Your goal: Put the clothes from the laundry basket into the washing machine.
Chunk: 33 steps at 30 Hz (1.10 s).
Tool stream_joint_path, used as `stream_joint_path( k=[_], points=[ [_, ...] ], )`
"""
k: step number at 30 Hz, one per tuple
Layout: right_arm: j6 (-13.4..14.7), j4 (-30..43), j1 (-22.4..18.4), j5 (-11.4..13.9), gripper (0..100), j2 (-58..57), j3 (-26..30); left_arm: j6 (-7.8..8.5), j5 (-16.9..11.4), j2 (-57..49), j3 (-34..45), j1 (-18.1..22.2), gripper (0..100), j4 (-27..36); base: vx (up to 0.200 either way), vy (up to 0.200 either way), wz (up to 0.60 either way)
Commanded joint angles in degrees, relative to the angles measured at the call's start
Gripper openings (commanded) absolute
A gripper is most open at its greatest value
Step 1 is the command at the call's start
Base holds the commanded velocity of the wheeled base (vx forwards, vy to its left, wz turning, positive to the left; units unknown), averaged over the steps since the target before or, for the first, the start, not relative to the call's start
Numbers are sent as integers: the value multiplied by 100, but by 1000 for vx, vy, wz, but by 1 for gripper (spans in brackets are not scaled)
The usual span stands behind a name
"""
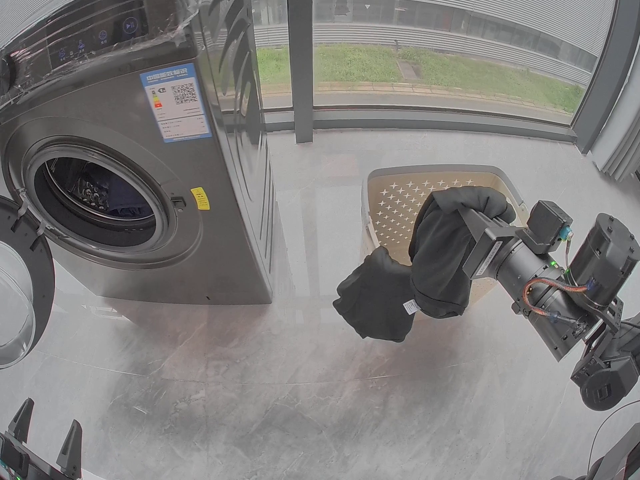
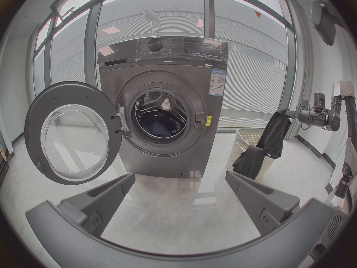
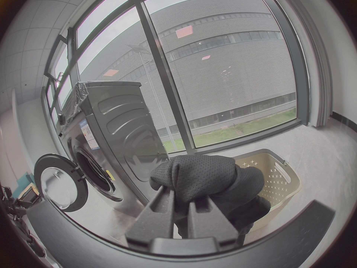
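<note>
Garment [image 1: 440, 261] is in my right gripper [image 3: 181, 196], which is closed on a fold of the dark cloth, with the fabric bunched over the tips of both fingers [image 3: 156, 213]. The gripper holds it above the basket [image 1: 433, 169]. The garment's long axis goes downward from the grip, and its lower part hangs on the side of the basket that faces the washer [image 1: 220, 235]. The relation that matters for me is this: the drum [image 1: 100, 198] lies to the left of the right gripper, well apart from it and lower, with bare floor between, and its door [image 2: 70, 131] is swung fully open to the far side. I judge that the next move is a long carry to the left, and the hanging end could brush the basket rim or drag under the opening. My left gripper [image 2: 178, 177] is nearer to the washer, low in front of it, with its jaws wide apart and nothing between them. The left wrist view looks straight into the drum, where some dark clothes [image 2: 160, 125] lie, and it gives the full hanging length of the garment from the side. The head view shows the drum at an angle but makes the sideways gap plain. The right wrist view shows the grip itself.
</note>
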State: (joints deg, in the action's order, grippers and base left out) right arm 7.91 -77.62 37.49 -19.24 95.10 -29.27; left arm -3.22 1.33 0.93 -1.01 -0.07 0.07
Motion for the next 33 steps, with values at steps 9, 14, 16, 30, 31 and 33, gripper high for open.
stream_joint_path(
  k=[9, 14, 16, 30, 31, 33],
  points=[
    [0, -8, 4, 8, 0, 9, 0, -3, 8, -75, 84, -1, 100, -7, 0, 133, 0],
    [0, -8, 4, 16, 0, 9, 0, -3, 8, -75, 84, -1, 100, -7, -80, 0, 0],
    [0, -8, 4, 16, 0, 9, 0, -3, 8, -75, 84, -1, 100, -7, -200, 0, 0],
    [0, -8, -4, 25, 0, 17, 9, 5, 8, -75, 84, -1, 100, -7, -157, 0, 0],
    [9, -8, -4, 25, 0, 17, 9, 5, 8, -75, 84, -1, 100, -7, 0, 0, 0],
    [9, -8, -4, 25, 0, 17, 9, -3, 8, -75, 84, -1, 100, -7, 0, 0, 0]
  ],
)
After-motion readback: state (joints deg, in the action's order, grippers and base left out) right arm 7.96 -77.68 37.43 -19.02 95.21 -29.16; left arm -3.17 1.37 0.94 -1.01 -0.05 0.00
